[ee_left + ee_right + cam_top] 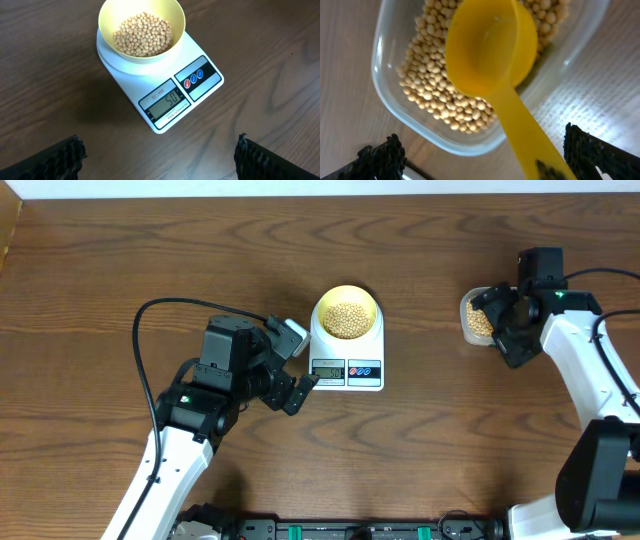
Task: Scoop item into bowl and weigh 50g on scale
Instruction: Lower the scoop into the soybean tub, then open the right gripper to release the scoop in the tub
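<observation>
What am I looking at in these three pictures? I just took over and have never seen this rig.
Two robot arms work at a wooden table. One picture looks down from above; the other two come from cameras on each arm's wrist.

In the middle sits a white scale with a yellow bowl of beans on it. The left wrist view shows its display, which seems to read 50.

At the right is a clear tub of more beans. A yellow scoop rests in it, bowl empty.

The left tool is open beside the scale, holding nothing. The right tool is open over the tub, and the scoop looks let go.
</observation>
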